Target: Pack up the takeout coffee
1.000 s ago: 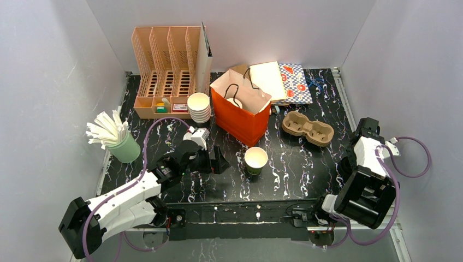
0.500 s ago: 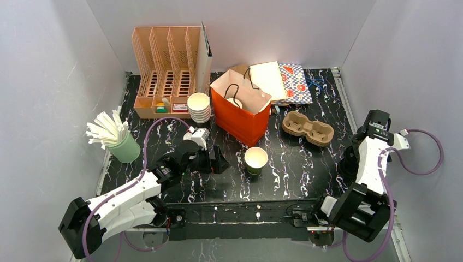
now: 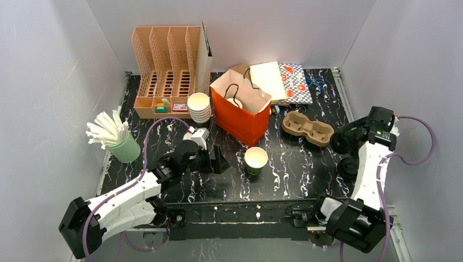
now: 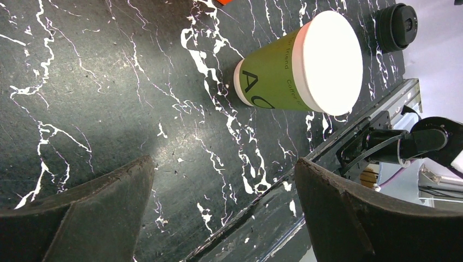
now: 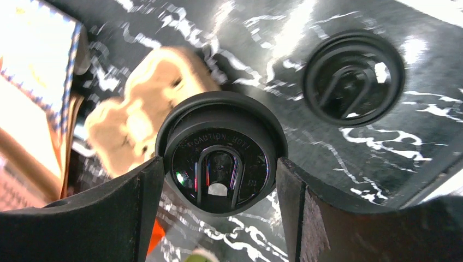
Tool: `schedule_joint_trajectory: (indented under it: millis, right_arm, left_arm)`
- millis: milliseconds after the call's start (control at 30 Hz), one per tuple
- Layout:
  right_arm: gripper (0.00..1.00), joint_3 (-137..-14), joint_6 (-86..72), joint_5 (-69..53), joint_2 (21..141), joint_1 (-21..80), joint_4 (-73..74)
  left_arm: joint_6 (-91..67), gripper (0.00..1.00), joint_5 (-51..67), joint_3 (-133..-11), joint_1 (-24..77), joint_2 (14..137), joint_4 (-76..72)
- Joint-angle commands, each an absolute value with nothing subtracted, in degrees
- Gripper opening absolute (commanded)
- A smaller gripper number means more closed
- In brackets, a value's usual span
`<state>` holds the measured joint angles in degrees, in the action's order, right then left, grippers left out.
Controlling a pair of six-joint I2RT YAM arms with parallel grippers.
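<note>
Green cup (image 3: 255,161) is standing upright on the surface (image 3: 297,177), near the middle front and just in front of the orange bag (image 3: 240,117). Mouth is facing up, white inside showing, no lid on it. Long axis is running vertical, so by my reading a lid is needing to come down flat from straight above.

Left jaws are sitting just to the cup's left, gaping wide apart and gripping nothing. Left wrist view is showing the cup ahead of the opening, touching neither side.

Right jaws are clamping a black lid (image 5: 221,158) across its rim, one side each, and holding it clear above the surface at the far right edge. Lid is hanging well apart from the cup. Cardboard cup carrier (image 3: 307,128) is lying between them, a little further back. A second black lid (image 5: 354,84) is lying loose on the surface near the held one.

Judgement: the coming move is turning on that sideways gap. Cup mouth is lying to the left of the right jaws, across open surface. Left arm (image 3: 136,191) is the nearer one, well placed for steadying the cup wall. Whether the held lid is sitting level, cannot tell
</note>
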<state>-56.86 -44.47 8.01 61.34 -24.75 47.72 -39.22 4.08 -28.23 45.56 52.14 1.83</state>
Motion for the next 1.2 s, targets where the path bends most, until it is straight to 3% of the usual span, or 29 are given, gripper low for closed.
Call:
schedule_joint_trajectory:
  millis: [0, 433, 633, 933, 1167]
  right_arm:
    - [0.64, -59.2, -39.6, -5.6, 57.3, -21.3, 44.5]
    - [0.62, -58.4, -35.8, -8.6, 60.2, 11.1, 37.5]
    - [0.62, -60.8, -31.3, -3.8, 64.4, 23.9, 40.2]
    - [0.56, -58.7, -26.1, -3.9, 61.1, 29.7, 41.0]
    - [0.53, -59.3, -21.6, -4.8, 59.6, 30.7, 42.8]
  left_arm:
    - [-40.1, 0.98, 5.2, -29.4, 45.7, 51.8, 2.5]
    - [-43.2, 0.98, 5.5, -31.8, 45.7, 49.4, 3.1]
    - [-43.5, 0.98, 6.1, -31.3, 45.7, 50.9, 1.2]
    - [-44.0, 0.92, 10.2, -27.6, 45.8, 51.8, -10.0]
    - [-47.1, 0.71, 11.1, -26.7, 45.7, 57.0, -18.0]
